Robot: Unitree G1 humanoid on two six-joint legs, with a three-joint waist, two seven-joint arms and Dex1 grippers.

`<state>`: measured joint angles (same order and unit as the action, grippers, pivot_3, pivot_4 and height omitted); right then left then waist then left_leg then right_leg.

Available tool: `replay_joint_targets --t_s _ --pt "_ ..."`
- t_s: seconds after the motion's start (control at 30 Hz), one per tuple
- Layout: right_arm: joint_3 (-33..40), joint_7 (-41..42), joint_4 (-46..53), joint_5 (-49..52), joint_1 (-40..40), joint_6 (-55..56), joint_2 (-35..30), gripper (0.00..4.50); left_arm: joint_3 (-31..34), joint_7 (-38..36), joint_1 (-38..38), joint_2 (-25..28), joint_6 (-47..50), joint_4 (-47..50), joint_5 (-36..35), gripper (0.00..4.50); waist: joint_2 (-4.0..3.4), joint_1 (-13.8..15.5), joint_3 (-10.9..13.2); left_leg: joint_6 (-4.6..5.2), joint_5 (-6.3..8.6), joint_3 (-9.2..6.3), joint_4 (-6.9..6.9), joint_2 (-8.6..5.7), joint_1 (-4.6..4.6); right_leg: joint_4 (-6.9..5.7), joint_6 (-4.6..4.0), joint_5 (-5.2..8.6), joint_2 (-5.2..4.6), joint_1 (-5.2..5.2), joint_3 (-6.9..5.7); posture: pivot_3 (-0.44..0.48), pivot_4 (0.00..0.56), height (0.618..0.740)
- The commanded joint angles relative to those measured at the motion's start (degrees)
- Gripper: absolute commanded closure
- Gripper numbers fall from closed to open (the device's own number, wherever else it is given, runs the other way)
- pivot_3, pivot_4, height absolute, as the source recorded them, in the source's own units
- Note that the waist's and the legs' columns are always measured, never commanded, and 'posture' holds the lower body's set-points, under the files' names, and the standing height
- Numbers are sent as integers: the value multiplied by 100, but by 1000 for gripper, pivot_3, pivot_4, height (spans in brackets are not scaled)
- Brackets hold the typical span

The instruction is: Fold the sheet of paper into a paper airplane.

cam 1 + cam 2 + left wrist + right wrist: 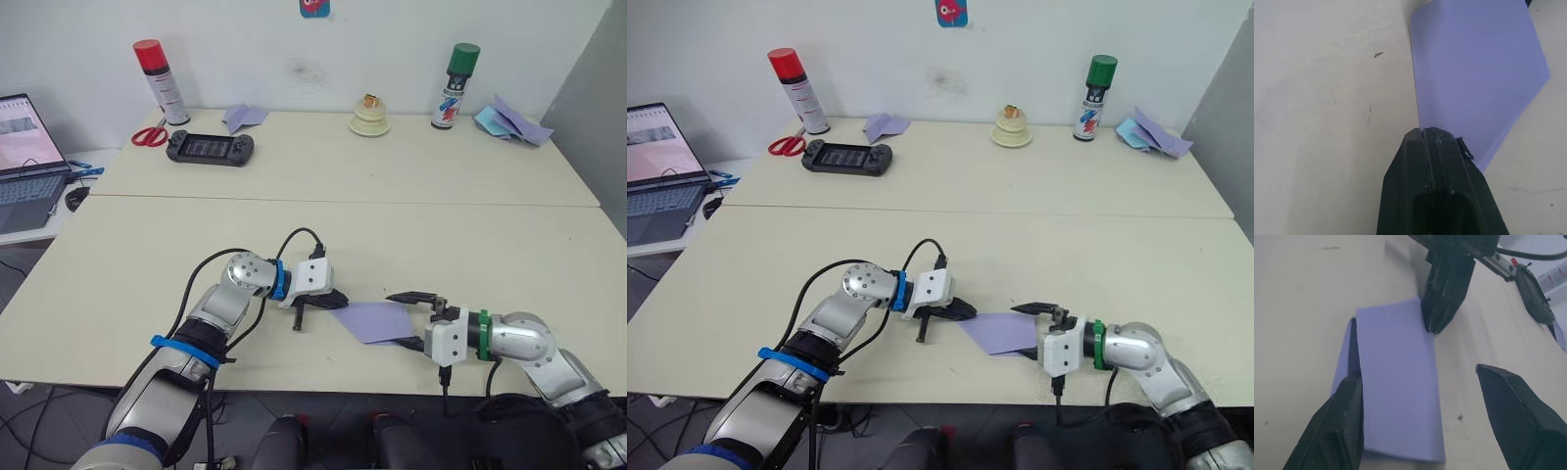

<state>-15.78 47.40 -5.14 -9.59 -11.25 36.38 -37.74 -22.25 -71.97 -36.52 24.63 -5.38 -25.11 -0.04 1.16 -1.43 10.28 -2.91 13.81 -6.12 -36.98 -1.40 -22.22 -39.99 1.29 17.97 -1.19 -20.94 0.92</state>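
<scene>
Far side of table (343, 176): red-cap spray can (162, 81), scissors (149, 135), black game console (210, 148), small paper dart (244, 117), green-cap spray can (457, 85), paper pile (509, 122). Laptop (27, 162) off to the left.

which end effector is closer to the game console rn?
Left. The left end effector, shut on the sheet of paper, sits on the game console side of the table. The right end effector is open at the paper's opposite end, farther away.

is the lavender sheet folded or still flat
Folded: the sheet of paper lies doubled, a second layer peeking out along one edge. Left gripper presses its corner.
</scene>
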Motion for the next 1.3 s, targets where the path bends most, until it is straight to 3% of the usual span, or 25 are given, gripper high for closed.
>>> replay_joint_targets --t_s 0.03,0.17,0.23,0.3,0.5,0.53,0.73,0.93,1.1,1.3 --pt "-164 2 -57 -35 -139 108 82 1084 -224 -117 125 -52 37 4 153 4500 0 0 0 0 0 1 0 0 0 0 0 0 0 0 0 0 150 722" --pt "-270 41 -165 19 -202 6 183 1084 -234 -109 164 -21 -29 -26 190 4500 0 -5 0 0 0 0 0 1 3 0 -2 -1 0 2 1 0 150 722" --pt "-295 84 -176 54 -214 -18 210 1460 -237 -110 177 -10 -49 -34 203 4500 0 -9 0 0 0 1 3 4 15 0 -1 -1 0 11 2 0 150 722" --pt "-320 126 -186 79 -223 -22 213 2028 -237 -114 184 -6 -56 -32 212 4500 0 -9 0 0 1 -1 5 6 27 1 0 1 0 23 2 0 150 722" --pt "-380 230 -197 128 -273 -72 196 4276 -247 -118 178 -5 -83 -65 238 4500 0 -9 0 1 1 0 5 5 28 3 1 2 0 25 2 0 150 722" --pt "-382 256 -197 143 -289 -97 197 4450 -246 -114 172 -8 -100 -88 245 4500 0 -9 0 1 1 0 5 5 28 3 1 2 0 25 2 0 150 722" --pt "-350 638 56 618 -320 -602 190 4450 -232 -105 193 29 -181 -194 284 4500 0 -9 0 1 1 -1 5 5 28 3 0 1 0 25 1 0 150 722" --pt "-250 990 470 1321 -307 -1777 265 4450 -176 -57 281 133 -249 -356 315 4500 0 -12 0 1 1 -4 6 8 29 3 0 1 -2 26 1 0 150 722" --pt "-86 853 1141 2122 -319 -4183 468 4450 -128 1 406 246 -396 -385 347 4500 -5 -35 -6 1 1 -8 8 13 35 3 -1 1 -2 29 1 0 150 722" --pt "99 420 1610 2478 -496 -6068 771 4450 -51 101 519 262 -520 -308 334 4500 -6 -42 -10 1 1 -10 12 16 39 3 0 3 -1 30 0 0 150 722"
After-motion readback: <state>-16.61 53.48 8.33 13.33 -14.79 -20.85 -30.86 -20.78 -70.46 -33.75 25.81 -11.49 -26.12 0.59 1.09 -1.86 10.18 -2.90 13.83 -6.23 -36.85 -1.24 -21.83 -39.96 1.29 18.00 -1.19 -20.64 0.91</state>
